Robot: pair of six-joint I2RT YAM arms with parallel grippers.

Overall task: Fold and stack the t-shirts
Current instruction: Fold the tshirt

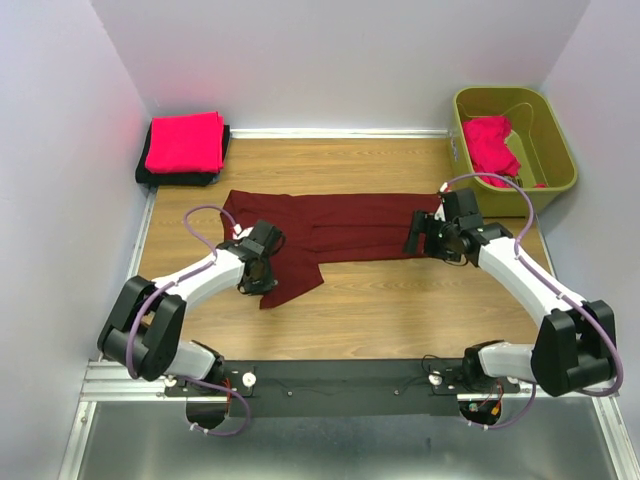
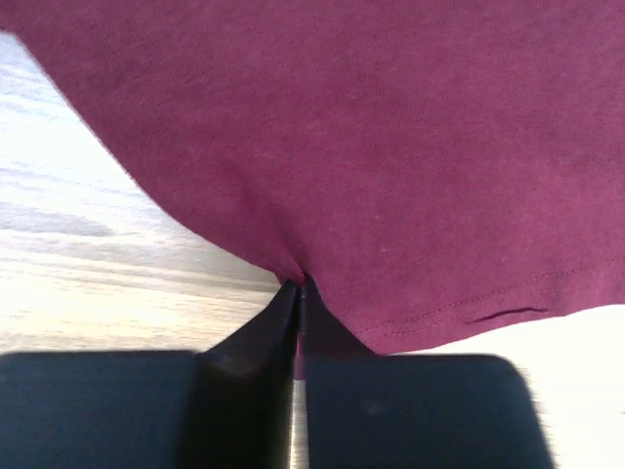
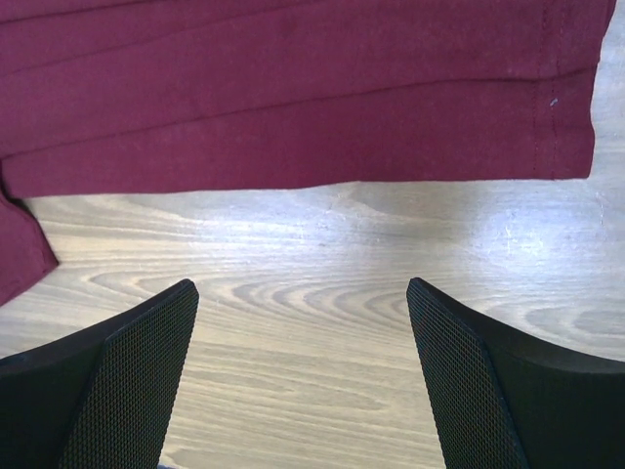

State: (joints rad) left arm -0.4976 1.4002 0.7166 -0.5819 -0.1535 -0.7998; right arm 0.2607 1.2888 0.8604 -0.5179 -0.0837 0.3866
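Pinching a lower flap of the maroon t-shirt [image 1: 340, 222], our left gripper [image 2: 296, 289] presses its fingers together on the cloth beside the stitched hem. We judge this to be a hold for lifting that flap over into a fold. The shirt lies spread across the middle of the table [image 1: 400, 300]. Our right gripper [image 3: 303, 293] hovers with its fingers wide over bare wood, at six o'clock from the shirt's edge (probably lined up to take it). At ten o'clock a folded pink t-shirt [image 1: 185, 142] sits on a black t-shirt [image 1: 172, 178], so the stack is begun. At two o'clock a crumpled pink t-shirt [image 1: 488, 145] waits in the green bin [image 1: 548, 150]. We find no brand, label or writing.
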